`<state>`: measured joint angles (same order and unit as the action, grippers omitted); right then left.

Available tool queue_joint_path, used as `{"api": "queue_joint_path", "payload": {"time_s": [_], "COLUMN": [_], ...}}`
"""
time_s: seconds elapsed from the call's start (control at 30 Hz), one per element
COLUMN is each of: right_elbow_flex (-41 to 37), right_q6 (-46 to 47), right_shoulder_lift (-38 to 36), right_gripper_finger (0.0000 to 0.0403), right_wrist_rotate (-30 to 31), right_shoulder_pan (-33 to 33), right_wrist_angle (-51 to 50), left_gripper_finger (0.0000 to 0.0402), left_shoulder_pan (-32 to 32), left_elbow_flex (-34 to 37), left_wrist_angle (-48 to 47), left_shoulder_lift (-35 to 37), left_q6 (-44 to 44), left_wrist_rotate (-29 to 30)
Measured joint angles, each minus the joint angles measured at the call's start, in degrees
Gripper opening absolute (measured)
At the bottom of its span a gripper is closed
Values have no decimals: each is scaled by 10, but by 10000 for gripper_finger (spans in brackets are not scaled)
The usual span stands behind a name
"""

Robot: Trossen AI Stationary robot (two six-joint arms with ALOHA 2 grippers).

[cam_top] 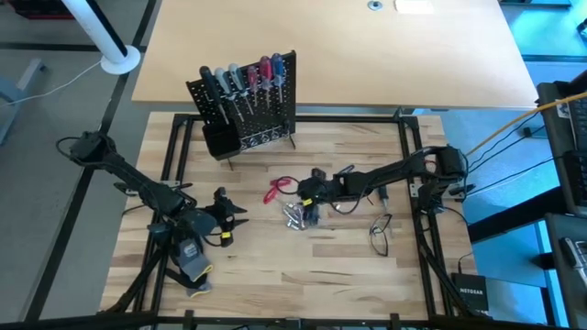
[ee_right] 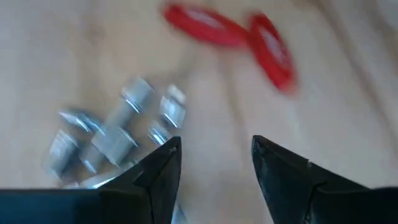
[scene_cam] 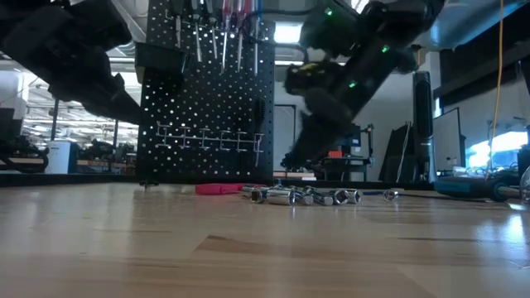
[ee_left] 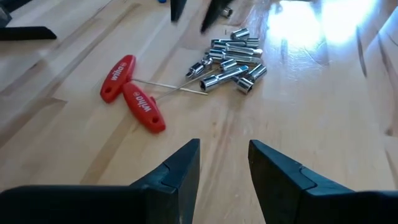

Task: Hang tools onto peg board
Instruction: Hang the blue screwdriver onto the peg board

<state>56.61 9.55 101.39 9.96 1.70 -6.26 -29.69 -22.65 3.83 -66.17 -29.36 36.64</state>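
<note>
Peg board (cam_top: 260,103) holding screwdrivers (cam_top: 244,77), right hand (cam_top: 304,191) spread above sockets (cam_top: 297,215), left hand (cam_top: 233,217) spread

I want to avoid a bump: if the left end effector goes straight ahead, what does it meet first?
Probably the pile of silver sockets; the two red-handled tools lie off to the left side. Depth is uncertain.

Peg board (cam_top: 261,110): upright at the far side of the wooden table (cam_top: 275,275), well apart from both grippers.
Screwdrivers (cam_top: 243,78): hung in a row along the board's top edge; black, grey, red and blue handles.
Bin (cam_top: 218,140): black box, at the board's lower left corner.
Red-handled tools (cam_top: 278,190): flat on the table, just left of the right gripper.
Silver bits (cam_top: 298,215): loose pile, just beside the right gripper.
Right gripper (cam_top: 307,191): above the table, close to the bits, right of the red handles.
Left gripper (cam_top: 231,217): left of the bits, pointing toward them.
</note>
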Motion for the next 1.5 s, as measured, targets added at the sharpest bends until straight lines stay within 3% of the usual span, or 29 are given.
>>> {"api": "queue_joint_path", "payload": {"time_s": [0.17, 0.4, 0.53, 0.97, 1.27, 1.5], "right_elbow_flex": [20, 21, 1, -125, -180, -233], "right_q6": [116, 271, 362, 509, 528, 545], "right_shoulder_lift": [-74, -146, -177, -281, -281, -281], "right_gripper_finger": [198, 198, 198, 198, 198, 198], "right_wrist_rotate": [69, 69, 61, -56, -130, -147], "right_shoulder_pan": [-2, -3, -3, -75, -74, -74], "right_wrist_angle": [-230, -501, -587, -592, -539, -515], "left_gripper_finger": [127, 127, 127, 127, 127, 127], "left_shoulder_pan": [0, -9, -22, -49, -49, -49], "left_elbow_flex": [0, 0, 0, 0, 0, 0], "left_wrist_angle": [-3, -5, -14, -17, -16, -16], "left_shoulder_lift": [0, 0, 0, 0, 0, 0], "left_q6": [-5, -7, -11, -32, -43, -52], "left_wrist_rotate": [0, -5, -7, -7, -7, -7]}}
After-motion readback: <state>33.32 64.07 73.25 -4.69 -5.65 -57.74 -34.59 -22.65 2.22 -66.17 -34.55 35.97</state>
